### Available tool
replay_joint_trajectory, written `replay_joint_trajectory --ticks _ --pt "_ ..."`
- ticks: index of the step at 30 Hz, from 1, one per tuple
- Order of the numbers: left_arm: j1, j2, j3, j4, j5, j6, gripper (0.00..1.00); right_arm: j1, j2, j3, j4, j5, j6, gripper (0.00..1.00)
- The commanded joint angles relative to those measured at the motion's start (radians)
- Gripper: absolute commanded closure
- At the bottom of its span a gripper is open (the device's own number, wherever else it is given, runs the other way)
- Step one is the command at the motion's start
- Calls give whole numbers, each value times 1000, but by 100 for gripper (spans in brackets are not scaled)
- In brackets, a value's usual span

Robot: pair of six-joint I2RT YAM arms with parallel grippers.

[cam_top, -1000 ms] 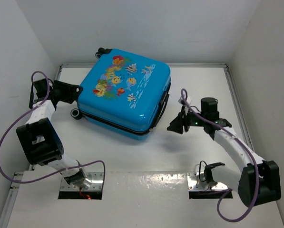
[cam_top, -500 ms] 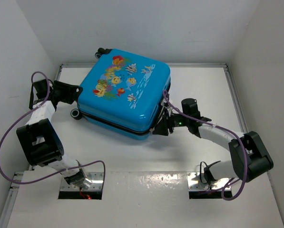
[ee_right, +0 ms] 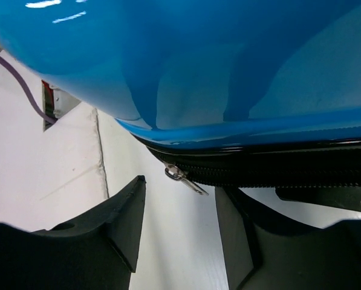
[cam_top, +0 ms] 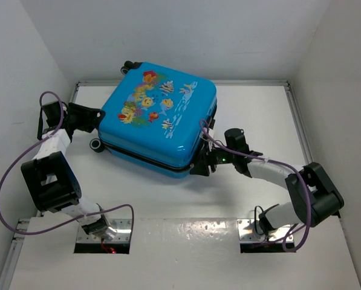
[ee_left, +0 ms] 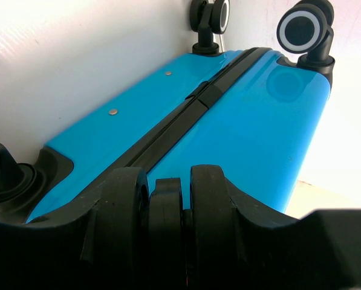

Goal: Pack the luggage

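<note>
The bright-blue luggage (cam_top: pixel 159 115) with fish prints lies closed and flat on the table, wheels toward the left. My left gripper (cam_top: pixel 85 118) is against its wheel end. In the left wrist view its jaws close round a black double wheel (ee_left: pixel 162 220), with the blue shell (ee_left: pixel 240 127) and zipper band (ee_left: pixel 186 118) beyond. My right gripper (cam_top: pixel 203 164) is open at the luggage's near right corner. In the right wrist view its fingers (ee_right: pixel 123 211) stand just below the black zipper band (ee_right: pixel 277 172), and a small metal zipper pull (ee_right: pixel 185 179) hangs just above the gap between them.
White walls enclose the table on the left, back and right. Other black wheels show in the left wrist view (ee_left: pixel 304 27) and in the top view (cam_top: pixel 96 144). Purple cables loop from both arms (cam_top: pixel 11 175). Bare white table lies in front of the luggage (cam_top: pixel 168 193).
My right arm has swung left from open table to the luggage's near right corner, its open fingers now at the zipper band. The left arm and the luggage have not moved.
</note>
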Motion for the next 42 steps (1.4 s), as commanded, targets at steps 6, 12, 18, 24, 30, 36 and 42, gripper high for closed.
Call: replay_joint_trajectory --ticks 6,12,18,24,30,36,42 --pt "-9 -47 -17 3 -40 56 100 12 56 17 121 60 13 52" --pt "-9 -47 -27 3 -40 56 100 19 67 33 179 97 83 71" --pt "-9 -47 -36 3 -40 56 100 21 19 17 200 94 127 96" --pt "-9 -38 -36 3 -40 66 100 -2 -41 -33 228 54 141 100" --pt "-9 -38 -36 3 -40 66 100 -28 -36 -32 230 74 127 94" --pt "-9 -38 -36 3 -40 66 100 -48 -1 -1 286 65 152 89" --pt "-9 -29 -36 3 -40 66 100 -42 21 26 314 34 170 88"
